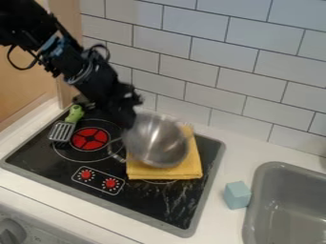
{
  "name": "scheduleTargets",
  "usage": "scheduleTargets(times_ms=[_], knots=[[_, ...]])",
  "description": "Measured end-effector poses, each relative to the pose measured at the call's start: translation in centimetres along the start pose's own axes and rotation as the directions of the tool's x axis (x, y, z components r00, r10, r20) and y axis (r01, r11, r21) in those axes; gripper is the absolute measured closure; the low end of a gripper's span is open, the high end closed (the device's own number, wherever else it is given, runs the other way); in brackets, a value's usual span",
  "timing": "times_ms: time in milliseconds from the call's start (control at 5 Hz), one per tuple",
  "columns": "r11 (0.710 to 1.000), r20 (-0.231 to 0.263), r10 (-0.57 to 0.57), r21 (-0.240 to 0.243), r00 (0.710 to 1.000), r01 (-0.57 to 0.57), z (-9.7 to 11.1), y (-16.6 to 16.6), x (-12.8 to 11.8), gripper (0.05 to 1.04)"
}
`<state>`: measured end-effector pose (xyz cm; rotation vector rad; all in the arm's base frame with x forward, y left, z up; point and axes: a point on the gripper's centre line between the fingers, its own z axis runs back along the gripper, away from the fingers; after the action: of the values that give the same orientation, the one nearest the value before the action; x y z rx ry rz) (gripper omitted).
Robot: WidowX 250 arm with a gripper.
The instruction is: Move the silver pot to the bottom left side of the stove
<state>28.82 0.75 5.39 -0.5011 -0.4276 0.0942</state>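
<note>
The stove lies aslant across the left and middle of the frame, a black top with a grey border, set in a white counter. At its left a red burner is ringed in thin white lines, and below that a small outlined panel holds two red dials. Pale streaks mark the black toward the lower right. A folded yellow cloth lies on the right half of the stove, and the silver pot is over it, near the middle of the frame, with its handle toward the lower left. The gripper hangs from the upper left, right at the pot's upper left edge; it is holding the pot, though I cannot tell whether it is wide or narrow. A spatula with a green handle lies at the stove's upper left. Behind, a wall of pale brick-shaped tiles spans the top, meeting light wood at the left. A light blue block sits on the counter just beside the grey sink at lower right, and a grey knob shows at bottom left.
</note>
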Motion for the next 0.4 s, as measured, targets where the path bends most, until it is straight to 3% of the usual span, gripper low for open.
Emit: scheduleTargets(times_ms=[200, 400], knots=[[1.0, 0.054, -0.012, -0.016, 0.998, 0.013, 1.3, -1.1, 0.9, 1.033], [1.0, 0.134, -0.009, 0.009, 0.991, 0.008, 4.0, -1.6, 2.0, 1.033]])
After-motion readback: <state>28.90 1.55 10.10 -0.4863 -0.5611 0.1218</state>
